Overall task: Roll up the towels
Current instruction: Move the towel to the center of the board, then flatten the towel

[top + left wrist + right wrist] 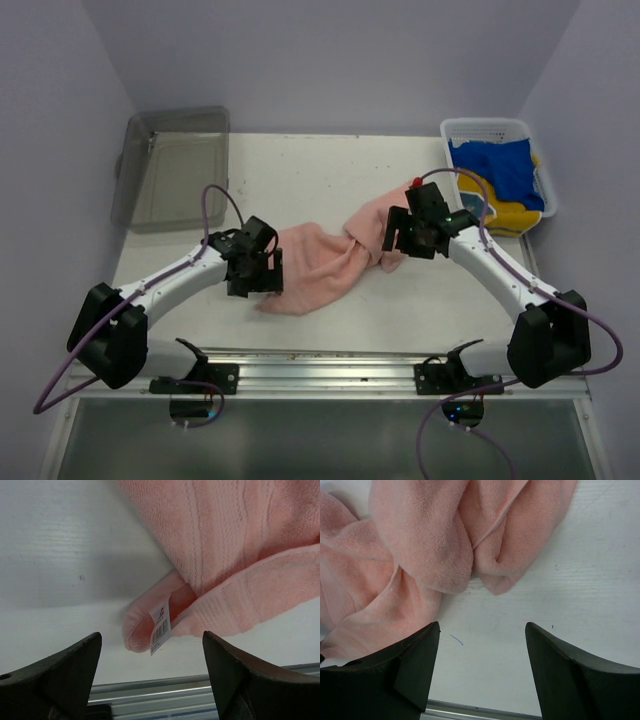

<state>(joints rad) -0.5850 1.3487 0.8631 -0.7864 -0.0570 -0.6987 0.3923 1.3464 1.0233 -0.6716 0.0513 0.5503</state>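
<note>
A crumpled pink towel (330, 258) lies in the middle of the white table between my two grippers. My left gripper (255, 275) is open and empty, just above the towel's near left corner (150, 630), which shows a white barcode tag (161, 629). My right gripper (408, 242) is open and empty over the towel's bunched right end (445, 540), with bare table between its fingers (415, 670). More towels, blue (503, 165) and yellow (505, 215), lie in the white basket (480, 128) at the back right.
A clear grey plastic bin (172, 165) stands at the back left. The table's metal front rail (320, 368) runs along the near edge. Walls close off the back and both sides.
</note>
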